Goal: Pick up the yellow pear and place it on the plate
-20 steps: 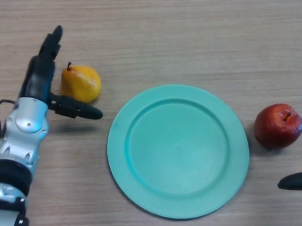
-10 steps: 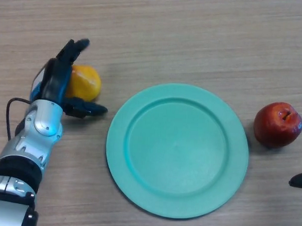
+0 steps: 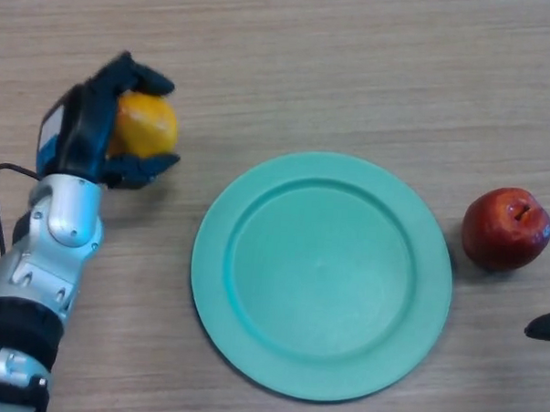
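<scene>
Since a second ago: left hand [image 3: 91, 134] has closed from spread beside the pear [image 3: 143, 125] to wrapped round it.

Fingers curl over the pear's far side, thumb pinches underneath; pear sits left of the plate [image 3: 322, 272], well apart from the apple [image 3: 506, 228]. I can't tell whether it has left the table [image 3: 354, 63]. You should lift straight up before swinging right, keeping the squeeze steady, and clear the rim. Right hand [image 3: 545, 326] shows only at the edge; its fingers can't be judged.

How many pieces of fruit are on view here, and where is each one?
2. The yellow pear is at the left, held in the fingers of the left hand. The red apple sits on the table right of the plate. None seems hidden.
</scene>
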`<action>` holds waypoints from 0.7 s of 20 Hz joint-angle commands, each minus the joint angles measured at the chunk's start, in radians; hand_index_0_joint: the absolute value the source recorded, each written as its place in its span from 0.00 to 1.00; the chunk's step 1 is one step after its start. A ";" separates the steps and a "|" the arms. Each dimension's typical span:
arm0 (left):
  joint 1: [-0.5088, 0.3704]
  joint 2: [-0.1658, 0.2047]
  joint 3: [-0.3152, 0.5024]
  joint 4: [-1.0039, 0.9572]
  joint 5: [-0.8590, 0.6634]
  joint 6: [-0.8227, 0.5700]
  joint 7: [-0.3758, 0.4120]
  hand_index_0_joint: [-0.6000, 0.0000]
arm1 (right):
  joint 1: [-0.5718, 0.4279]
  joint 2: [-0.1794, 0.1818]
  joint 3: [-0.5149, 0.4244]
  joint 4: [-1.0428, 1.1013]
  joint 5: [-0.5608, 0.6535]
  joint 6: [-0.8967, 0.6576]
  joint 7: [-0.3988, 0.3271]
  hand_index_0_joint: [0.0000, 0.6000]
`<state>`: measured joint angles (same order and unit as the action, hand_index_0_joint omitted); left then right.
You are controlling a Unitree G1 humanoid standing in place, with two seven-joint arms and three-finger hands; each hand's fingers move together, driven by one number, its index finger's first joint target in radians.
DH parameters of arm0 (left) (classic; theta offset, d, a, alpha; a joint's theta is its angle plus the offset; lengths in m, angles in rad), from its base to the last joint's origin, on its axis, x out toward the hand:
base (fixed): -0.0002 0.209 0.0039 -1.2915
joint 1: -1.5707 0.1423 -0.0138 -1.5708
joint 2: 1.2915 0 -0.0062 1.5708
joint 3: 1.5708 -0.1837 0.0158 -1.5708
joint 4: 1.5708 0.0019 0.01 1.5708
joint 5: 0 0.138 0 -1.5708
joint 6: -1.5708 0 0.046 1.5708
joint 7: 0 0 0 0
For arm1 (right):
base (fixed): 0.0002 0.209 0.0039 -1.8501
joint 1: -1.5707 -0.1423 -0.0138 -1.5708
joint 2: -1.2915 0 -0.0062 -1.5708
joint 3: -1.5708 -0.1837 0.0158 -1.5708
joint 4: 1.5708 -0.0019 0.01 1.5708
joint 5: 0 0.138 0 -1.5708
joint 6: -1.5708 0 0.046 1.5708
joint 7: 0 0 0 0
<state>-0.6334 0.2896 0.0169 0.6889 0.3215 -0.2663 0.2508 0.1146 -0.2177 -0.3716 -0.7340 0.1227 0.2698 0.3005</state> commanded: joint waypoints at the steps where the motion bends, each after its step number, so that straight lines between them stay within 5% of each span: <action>1: -0.021 0.030 0.031 -0.162 -0.008 -0.041 0.012 0.00 | -0.019 -0.026 -0.032 -0.054 0.014 -0.125 -0.032 0.00; 4: 0.104 -0.059 -0.004 -0.539 -0.151 0.140 -0.098 0.00 | -0.027 -0.034 -0.028 -0.059 0.019 -0.094 -0.038 0.00; 7: 0.164 -0.081 -0.085 -0.673 -0.128 0.199 -0.116 0.67 | -0.032 -0.037 -0.028 -0.053 0.017 -0.097 -0.041 0.00; 9: 0.238 -0.098 -0.228 -0.769 0.034 0.207 -0.089 0.92 | -0.040 -0.044 -0.028 -0.038 0.006 -0.108 -0.043 0.00; 11: 0.249 -0.099 -0.249 -0.775 0.032 0.214 -0.087 0.58 | -0.041 -0.045 -0.027 -0.032 0.003 -0.116 -0.043 0.00; 12: 0.271 -0.099 -0.305 -0.786 0.028 0.231 -0.085 0.83 | -0.045 -0.046 -0.025 -0.024 0.004 -0.125 -0.045 0.00; 14: 0.288 -0.099 -0.346 -0.811 -0.030 0.290 -0.096 0.42 | -0.048 -0.048 -0.020 -0.014 0.004 -0.132 -0.047 0.00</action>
<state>-0.3129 0.1803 -0.3735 -0.0661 0.2685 0.1098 0.1268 0.0858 -0.2230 -0.3350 -0.6936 0.1224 0.2711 0.2848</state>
